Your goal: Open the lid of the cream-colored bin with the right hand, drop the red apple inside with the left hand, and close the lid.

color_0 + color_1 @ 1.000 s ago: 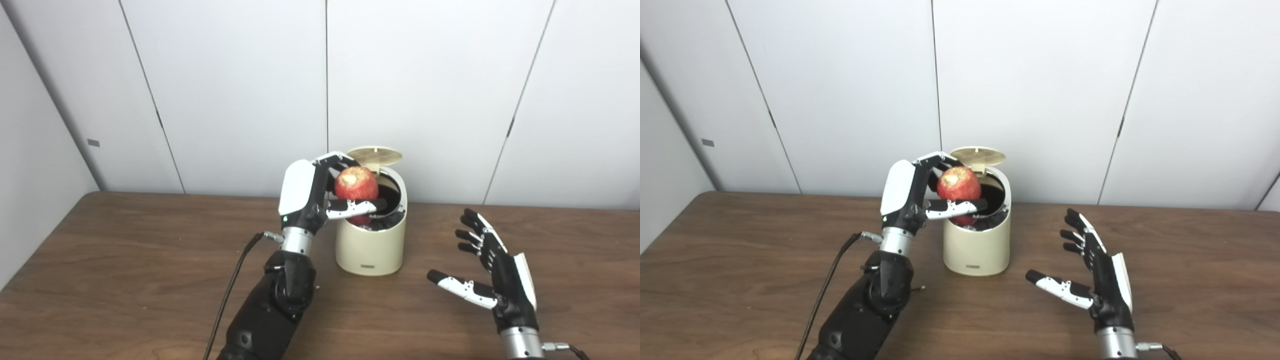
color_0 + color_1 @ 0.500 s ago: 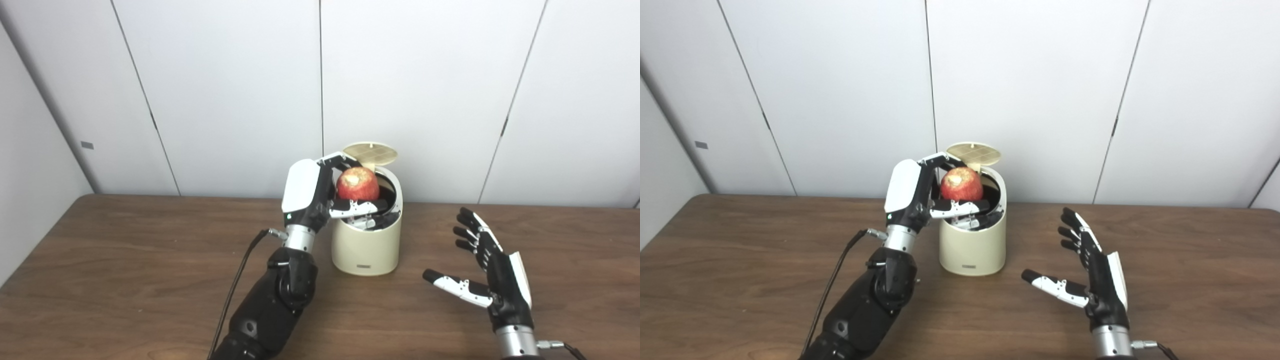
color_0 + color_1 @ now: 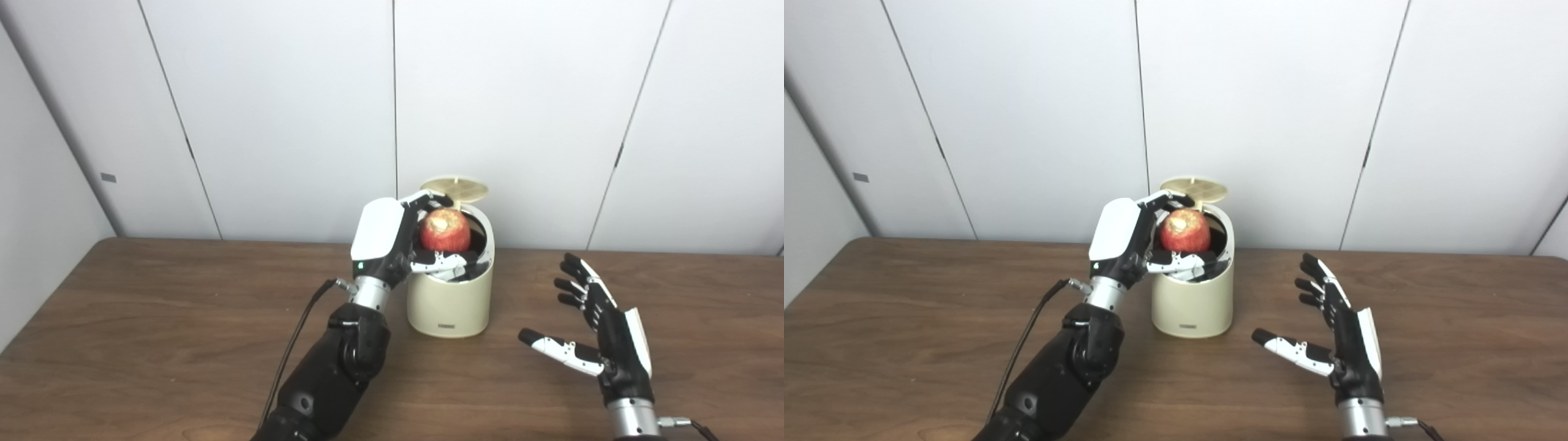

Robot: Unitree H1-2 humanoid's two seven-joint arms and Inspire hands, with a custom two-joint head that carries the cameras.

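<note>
The left hand [image 3: 392,242] has its fingers wrapped round the apple [image 3: 444,229], which has sunk lower than a second ago, partly inside the open bin [image 3: 450,300] on the worktop. The apple looks firm, smooth and fairly light, best gripped round its sides. The right hand [image 3: 603,334] waits, spread and empty.

The cream-colored bin [image 3: 450,303], a short round canister with a small label low on its front, stands upright on the wooden counter [image 3: 153,343] near the middle of its far edge, its mouth open. Its round lid [image 3: 454,188], ribbed on the underside, is tipped up and back at the rear rim. The red apple [image 3: 444,230], its pale, browned end facing up and forward, sits in the bin's mouth level with the rim, held there by the left robot hand [image 3: 392,242].
</note>
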